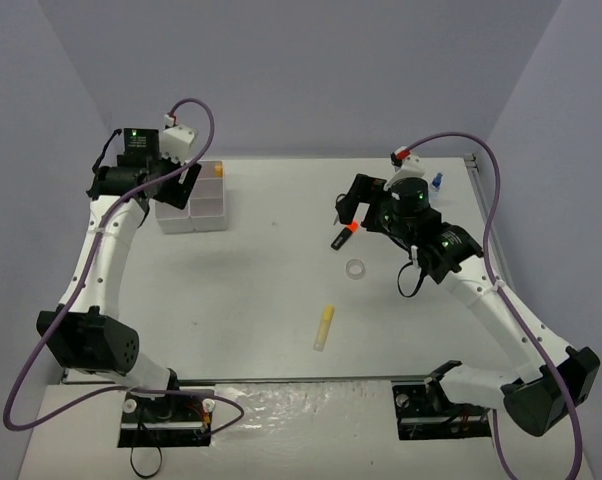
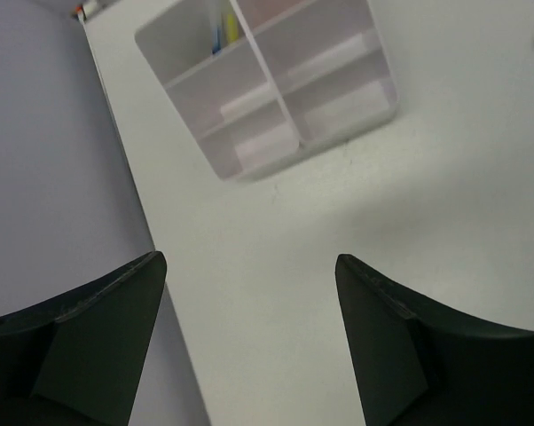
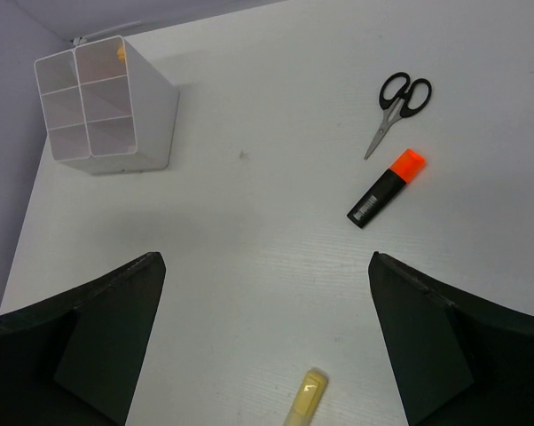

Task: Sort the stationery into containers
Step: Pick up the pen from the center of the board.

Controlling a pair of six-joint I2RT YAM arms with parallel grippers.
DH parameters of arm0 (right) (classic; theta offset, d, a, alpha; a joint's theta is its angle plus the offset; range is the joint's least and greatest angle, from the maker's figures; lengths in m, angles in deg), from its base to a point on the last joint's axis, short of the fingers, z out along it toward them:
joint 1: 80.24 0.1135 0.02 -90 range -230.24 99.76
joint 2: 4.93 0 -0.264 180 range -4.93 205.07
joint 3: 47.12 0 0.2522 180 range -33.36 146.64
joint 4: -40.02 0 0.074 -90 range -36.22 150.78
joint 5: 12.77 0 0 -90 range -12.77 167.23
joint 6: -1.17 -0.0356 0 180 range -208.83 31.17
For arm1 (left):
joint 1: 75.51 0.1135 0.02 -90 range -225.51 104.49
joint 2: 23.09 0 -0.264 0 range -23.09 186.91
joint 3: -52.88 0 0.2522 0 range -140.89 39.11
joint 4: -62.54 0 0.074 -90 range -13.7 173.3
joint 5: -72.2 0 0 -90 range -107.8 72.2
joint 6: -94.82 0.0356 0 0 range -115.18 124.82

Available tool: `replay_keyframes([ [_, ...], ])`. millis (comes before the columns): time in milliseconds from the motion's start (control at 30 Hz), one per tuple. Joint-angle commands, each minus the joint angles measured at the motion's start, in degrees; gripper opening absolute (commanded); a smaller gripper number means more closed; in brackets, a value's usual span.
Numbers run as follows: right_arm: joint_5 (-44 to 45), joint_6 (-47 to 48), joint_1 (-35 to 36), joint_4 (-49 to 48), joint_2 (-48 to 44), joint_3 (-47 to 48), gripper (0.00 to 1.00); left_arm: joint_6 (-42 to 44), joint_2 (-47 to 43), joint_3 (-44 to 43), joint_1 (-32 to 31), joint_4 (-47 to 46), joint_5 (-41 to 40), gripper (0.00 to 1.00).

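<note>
The white six-compartment organizer tray (image 1: 203, 212) (image 2: 347, 106) (image 3: 152, 120) stands at the table's back left. A yellow item (image 2: 231, 27) sits in one far compartment. My left gripper (image 1: 184, 186) (image 2: 249, 266) hovers open over the table in front of the tray with nothing between its fingers. My right gripper (image 1: 345, 208) (image 3: 263, 266) is open and empty above the middle right of the table. Below it lie the black-handled scissors (image 3: 398, 108), the orange-black marker (image 1: 343, 236) (image 3: 387, 188) and the yellow stick (image 1: 324, 327) (image 3: 305, 399). The clear tape ring (image 1: 356, 269) lies by the marker.
A small blue-capped bottle (image 1: 436, 181) stands near the back right, behind the right arm. The table's left edge (image 2: 147, 222) runs close beside the left gripper, with the grey wall beyond it.
</note>
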Motion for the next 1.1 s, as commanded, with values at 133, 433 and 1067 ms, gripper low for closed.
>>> replay_keyframes([
  [133, -5.66, -2.26, -2.46, -1.90, 5.63, 5.15, 0.97, -0.33, -7.27, 3.14, 0.21, 19.76, -8.35, 0.75],
  [433, -10.59, -3.53, -5.04, -1.94, 10.88, 11.31, 0.97, -1.15, -12.26, 3.65, 0.91, 24.95, -8.35, 0.78],
  [1067, -12.96, -2.57, -7.90, -2.07, 18.26, 11.44, 0.96, 1.26, -16.75, 6.25, 1.04, 23.50, -7.15, 0.79],
])
